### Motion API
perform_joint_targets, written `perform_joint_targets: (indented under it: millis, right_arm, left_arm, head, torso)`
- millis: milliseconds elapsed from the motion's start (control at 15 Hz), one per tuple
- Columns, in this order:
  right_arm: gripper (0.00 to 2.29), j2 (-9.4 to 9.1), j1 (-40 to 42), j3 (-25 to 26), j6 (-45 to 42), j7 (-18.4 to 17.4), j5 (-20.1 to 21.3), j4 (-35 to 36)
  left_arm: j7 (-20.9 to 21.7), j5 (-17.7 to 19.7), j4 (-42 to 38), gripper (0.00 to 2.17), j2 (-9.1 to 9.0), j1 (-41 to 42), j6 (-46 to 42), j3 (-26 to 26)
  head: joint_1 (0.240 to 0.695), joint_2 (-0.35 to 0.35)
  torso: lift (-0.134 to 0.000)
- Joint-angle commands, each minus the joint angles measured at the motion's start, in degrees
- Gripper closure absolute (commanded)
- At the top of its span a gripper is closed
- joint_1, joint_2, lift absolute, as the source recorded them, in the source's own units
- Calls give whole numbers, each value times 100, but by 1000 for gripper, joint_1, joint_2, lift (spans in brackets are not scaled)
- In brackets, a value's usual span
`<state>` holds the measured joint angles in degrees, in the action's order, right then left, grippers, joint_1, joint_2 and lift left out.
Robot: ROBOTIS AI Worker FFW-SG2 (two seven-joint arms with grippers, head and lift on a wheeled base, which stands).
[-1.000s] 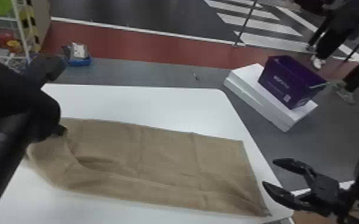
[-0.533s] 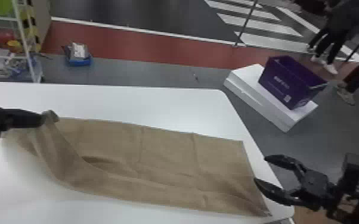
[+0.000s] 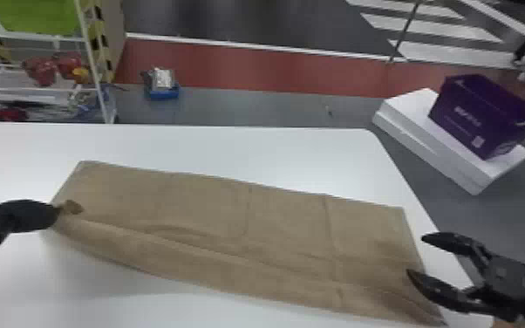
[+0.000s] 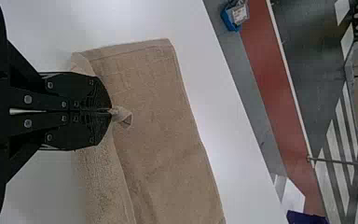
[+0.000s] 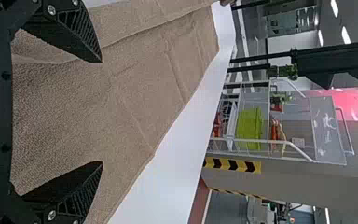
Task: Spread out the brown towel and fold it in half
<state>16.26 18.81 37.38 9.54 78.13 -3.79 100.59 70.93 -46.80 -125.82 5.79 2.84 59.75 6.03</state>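
With the left black, flat-fingered pincer [image 4: 111,111] clamped on its left end, I now see the long brown cloth towel [image 3: 213,209] lying flatter along the white bench [image 3: 231,148]; spreading advances, I judge. The right black pincer [image 3: 415,254] stands agape beside the right end.

Your towel [image 3: 196,196] is matt cloth, rough nubbly pile up close. Your table [image 3: 240,150] is smooth, faint sheen. You've got a matt black right gripper [image 3: 415,254]: ridged pads [image 5: 81,30], shiny metal screws [image 5: 51,10]. Bin [image 3: 462,111] looks like smooth plastic.
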Motion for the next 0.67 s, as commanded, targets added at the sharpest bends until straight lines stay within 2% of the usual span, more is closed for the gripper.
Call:
perform_joint_targets:
  millis: [0, 200, 267, 333, 400, 467, 533, 600]
  right_arm:
    - [113, -26, -1, -56, 27, 19, 27, 49]
    - [113, -44, -27, -143, 44, 19, 106, 57]
    - [113, -44, -27, -179, 80, 19, 106, 66]
    - [113, -79, -36, -205, 80, 19, 106, 75]
    - [113, -96, -36, -223, 62, 19, 124, 75]
    - [113, -96, -36, -258, 62, 19, 141, 75]
    - [113, -96, -36, -275, 62, 19, 141, 66]
    - [113, -96, -36, -284, 62, 19, 141, 66]
  left_arm:
    - [-18, 154, -118, 1902, 124, 375, -424, 302]
    - [-53, 329, -250, 1899, 159, 735, -635, 689]
    - [-106, 400, -294, 1737, 159, 858, -635, 759]
    - [-255, 514, -338, 1447, 151, 964, -635, 864]
    - [-273, 523, -338, 977, 159, 1025, -635, 917]
    - [-343, 540, -356, 124, 151, 1104, -618, 1014]
    - [-422, 567, -364, -2, 151, 1166, -618, 1146]
    - [-422, 567, -391, -2, 151, 1192, -618, 1286]
  head:
    - [695, -177]
    - [695, -125]
    - [695, -114]
    - [695, -103]
    - [695, -94]
    - [695, -81]
    - [695, -60]
    - [695, -47]
  torso:
    - [-134]
    - [-134]
    - [-134]
    - [-134]
    - [-134]
    - [-134]
    - [-134]
    - [-134]
